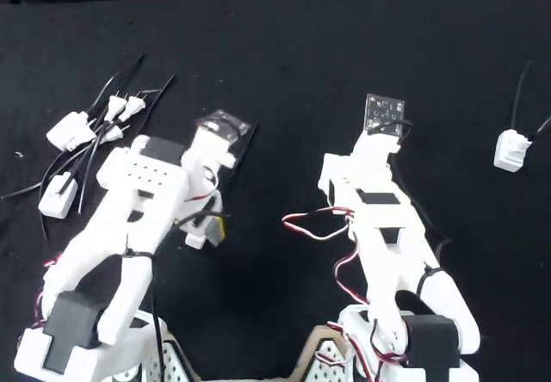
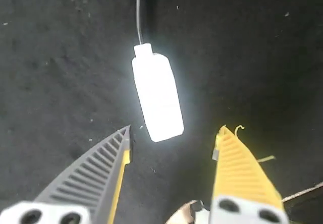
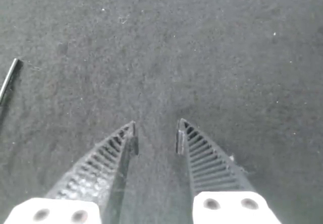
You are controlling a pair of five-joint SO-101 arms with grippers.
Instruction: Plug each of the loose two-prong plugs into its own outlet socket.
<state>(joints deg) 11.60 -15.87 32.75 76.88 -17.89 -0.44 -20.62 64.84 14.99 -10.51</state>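
Left gripper [image 2: 174, 129] parted, white corded block [image 2: 156, 98] at fingertips; right gripper [image 3: 156, 123] parted.

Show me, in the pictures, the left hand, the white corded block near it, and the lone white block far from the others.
left hand [image 2: 174, 128], left wrist view, midway between its fingertips.
white corded block [image 2: 157, 98], left wrist view, middle of its body.
lone white block [image 1: 512, 150], high view, middle of its body.

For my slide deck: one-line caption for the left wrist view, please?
Left gripper, fingers open, over the end of a white corded block on black cloth.
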